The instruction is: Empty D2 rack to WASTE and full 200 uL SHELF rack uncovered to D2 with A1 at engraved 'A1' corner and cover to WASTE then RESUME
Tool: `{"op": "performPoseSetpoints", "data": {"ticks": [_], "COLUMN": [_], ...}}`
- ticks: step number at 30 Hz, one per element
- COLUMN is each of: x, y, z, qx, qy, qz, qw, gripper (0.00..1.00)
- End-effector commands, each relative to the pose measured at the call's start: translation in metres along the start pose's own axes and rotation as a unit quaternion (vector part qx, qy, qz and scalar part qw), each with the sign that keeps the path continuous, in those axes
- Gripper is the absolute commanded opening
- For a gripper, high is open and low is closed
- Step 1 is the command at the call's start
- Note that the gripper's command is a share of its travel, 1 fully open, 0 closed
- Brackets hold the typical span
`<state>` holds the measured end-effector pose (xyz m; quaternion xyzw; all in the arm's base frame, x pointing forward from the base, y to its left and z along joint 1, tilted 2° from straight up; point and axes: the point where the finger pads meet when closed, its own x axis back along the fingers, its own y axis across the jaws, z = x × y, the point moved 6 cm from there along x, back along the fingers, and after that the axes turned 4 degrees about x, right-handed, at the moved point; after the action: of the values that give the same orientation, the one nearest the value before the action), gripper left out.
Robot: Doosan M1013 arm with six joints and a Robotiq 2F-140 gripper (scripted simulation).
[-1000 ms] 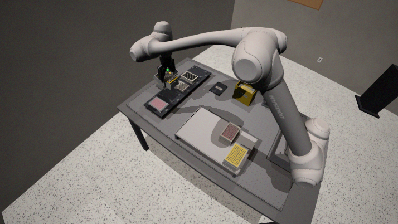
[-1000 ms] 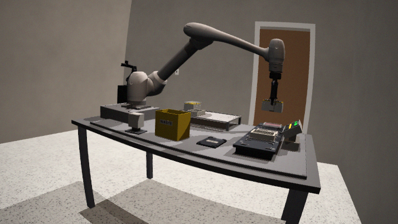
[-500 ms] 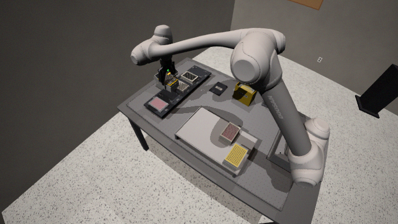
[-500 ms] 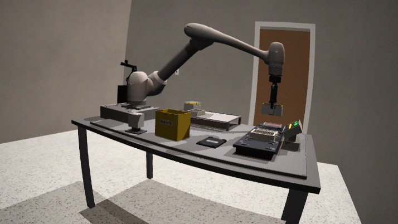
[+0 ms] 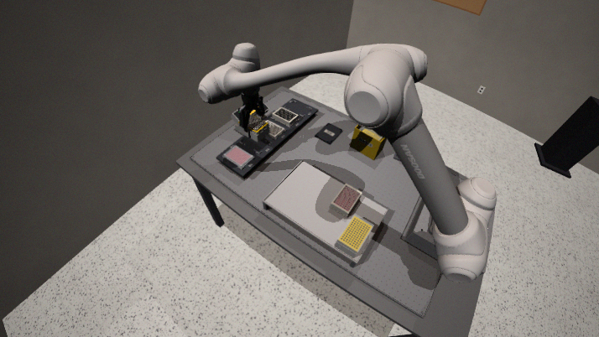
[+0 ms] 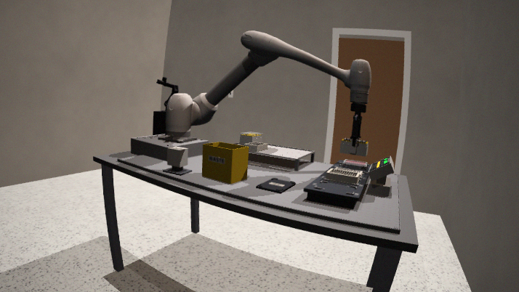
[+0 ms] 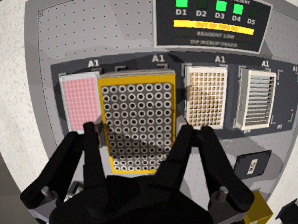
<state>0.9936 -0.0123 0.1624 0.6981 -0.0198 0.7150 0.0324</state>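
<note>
My pincer (image 7: pixel 136 152) is clamped on the yellow tip rack (image 7: pixel 139 123), hanging above slot D2 – if I drift sideways it crosses the open plates (image 7: pixel 205 96) – or lands crooked on the brackets.

Lab bench, well plates (image 7: pixel 206 96), tip rack (image 7: pixel 139 123), deck status panel (image 7: pixel 212 19)

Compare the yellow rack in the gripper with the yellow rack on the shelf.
The gripped yellow rack hangs above the deck in the gripper; the shelf's yellow rack rests at the shelf's end. The gripped one shows dark rings; the shelf one looks evenly yellow. Both are rectangular and yellow.
</note>
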Motion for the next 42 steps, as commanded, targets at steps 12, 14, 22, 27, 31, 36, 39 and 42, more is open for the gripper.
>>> {"op": "performPoseSetpoints", "data": {"ticks": [12,14,22,27,31,36,39,42], "x": [-0.019,-0.022,-0.036,-0.041,-0.047,-0.056,-0.061,-0.062], "y": [0.000,0.000,0.000,0.000,0.000,0.000,0.000,0.000], "z": [0.000,0.000,0.000,0.000,0.000,0.000,0.000,0.000], "qx": [0.000,0.000,0.000,0.000,0.000,0.000,0.000,0.000], "qy": [0.000,0.000,0.000,0.000,0.000,0.000,0.000,0.000], "qz": [0.000,0.000,0.000,0.000,0.000,0.000,0.000,0.000], "qw": [1.000,1.000,1.000,1.000,1.000,1.000,1.000,1.000], "gripper": [0.00,0.00,0.00,0.00,0.00,0.00,0.00,0.00]}}
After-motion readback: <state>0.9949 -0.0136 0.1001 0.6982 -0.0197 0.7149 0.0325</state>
